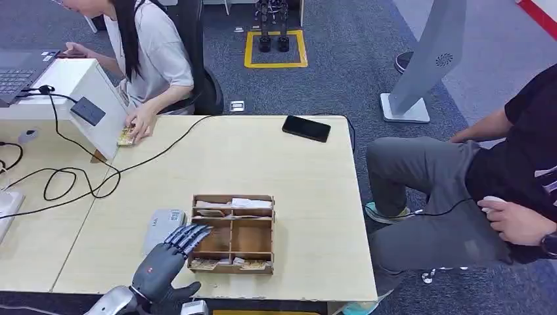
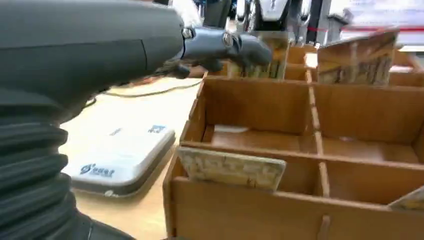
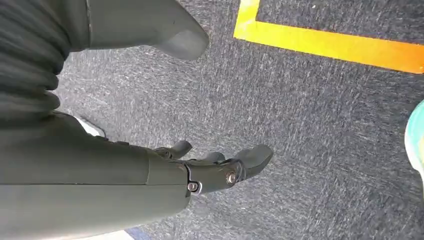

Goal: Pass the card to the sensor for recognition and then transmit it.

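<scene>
Left hand [image 1: 164,259] empty, fingers spread, at the wooden card box [image 1: 232,234]'s left edge; grey sensor [image 1: 161,226] just left. Right hand [image 3: 220,167] hangs empty, fingers apart.

The pale worktop [image 1: 309,190] carries a wooden organizer [image 1: 232,233]; just beside it lies a grey sensor [image 1: 161,226], a black phone [image 1: 306,128] well beyond it, black cables [image 1: 72,177] farther off.

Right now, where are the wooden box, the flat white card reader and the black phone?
wooden box [image 1: 263,231]: head view, right wall.
flat white card reader [image 1: 161,224]: head view, top face.
black phone [image 1: 306,128]: head view, screen middle.
</scene>
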Robot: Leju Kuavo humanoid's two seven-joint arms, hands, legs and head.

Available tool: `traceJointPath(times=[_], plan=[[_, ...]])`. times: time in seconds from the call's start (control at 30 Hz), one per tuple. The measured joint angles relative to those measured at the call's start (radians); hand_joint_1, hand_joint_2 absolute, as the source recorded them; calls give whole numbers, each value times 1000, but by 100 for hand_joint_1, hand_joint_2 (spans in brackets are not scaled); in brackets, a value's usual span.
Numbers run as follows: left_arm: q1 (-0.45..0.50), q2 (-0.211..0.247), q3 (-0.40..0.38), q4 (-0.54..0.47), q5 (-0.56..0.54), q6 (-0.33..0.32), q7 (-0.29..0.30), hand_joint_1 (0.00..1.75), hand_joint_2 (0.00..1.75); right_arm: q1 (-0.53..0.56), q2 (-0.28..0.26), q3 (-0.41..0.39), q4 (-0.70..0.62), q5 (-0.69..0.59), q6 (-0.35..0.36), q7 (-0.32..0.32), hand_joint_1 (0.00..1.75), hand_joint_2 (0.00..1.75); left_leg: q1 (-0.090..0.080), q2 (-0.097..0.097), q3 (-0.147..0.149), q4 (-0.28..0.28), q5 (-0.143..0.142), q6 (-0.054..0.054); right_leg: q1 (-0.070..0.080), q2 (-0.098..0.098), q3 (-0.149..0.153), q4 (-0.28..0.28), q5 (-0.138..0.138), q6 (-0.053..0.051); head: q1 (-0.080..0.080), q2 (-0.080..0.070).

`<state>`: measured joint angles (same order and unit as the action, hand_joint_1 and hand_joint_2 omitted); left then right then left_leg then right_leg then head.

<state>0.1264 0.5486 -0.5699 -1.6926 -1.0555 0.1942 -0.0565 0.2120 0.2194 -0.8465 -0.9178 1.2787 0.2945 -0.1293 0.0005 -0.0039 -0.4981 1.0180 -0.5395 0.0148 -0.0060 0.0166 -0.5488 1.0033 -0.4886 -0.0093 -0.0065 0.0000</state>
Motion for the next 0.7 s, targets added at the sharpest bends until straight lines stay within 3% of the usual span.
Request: traceJointPath(times=[0.7], plan=[[1, 13, -14, 0, 39, 3, -28, 0, 175, -1, 10, -42, -22, 37, 17, -25, 0, 175, 0, 0, 0, 0, 0, 0, 0, 0, 0, 0, 0, 0, 0, 0]])
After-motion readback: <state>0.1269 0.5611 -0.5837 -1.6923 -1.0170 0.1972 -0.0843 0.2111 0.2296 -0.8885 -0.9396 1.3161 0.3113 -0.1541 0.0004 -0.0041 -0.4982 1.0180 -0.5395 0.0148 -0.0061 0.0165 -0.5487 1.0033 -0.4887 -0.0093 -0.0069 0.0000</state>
